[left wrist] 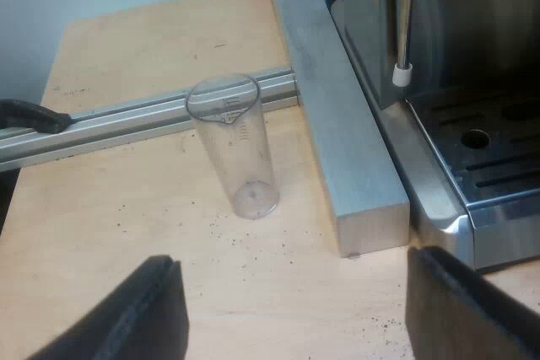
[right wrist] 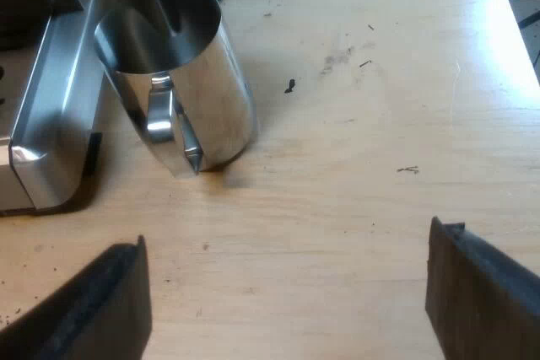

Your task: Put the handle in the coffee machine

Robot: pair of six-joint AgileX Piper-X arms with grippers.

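Plainly empty-handed, the left gripper point(left wrist: 295, 314) hovers over the table point(left wrist: 126, 233) with its fingers spread wide. The glass point(left wrist: 234, 145) stands upright at about eleven o'clock from it, just in front of the rail point(left wrist: 135, 120). The bar point(left wrist: 337, 124) lies at about one o'clock, and beyond it, at two o'clock, is the machine point(left wrist: 380, 40), with its tray point(left wrist: 489, 145) under the wand point(left wrist: 405, 23).

The right gripper point(right wrist: 287, 309) is also spread and holding nothing. A jug point(right wrist: 177, 73) stands at its eleven o'clock, just beside the machine point(right wrist: 51, 107).

A dark piece point(left wrist: 29, 114) rests on the rail at the left gripper's nine o'clock. It may be the holder's handle, but too little of it shows to tell.

By this reading the task has barely begun, since nothing is gripped. The likeliest mishap is a tipped glass: it is tall, light and narrow at the foot, and it stands near any path the left gripper takes toward the rail or the machine. The jug faces the same risk from a wide right finger. The bar lies hard against the machine, so a low approach could catch on it. The hanging wand could also catch anything lifted toward the machine's front.
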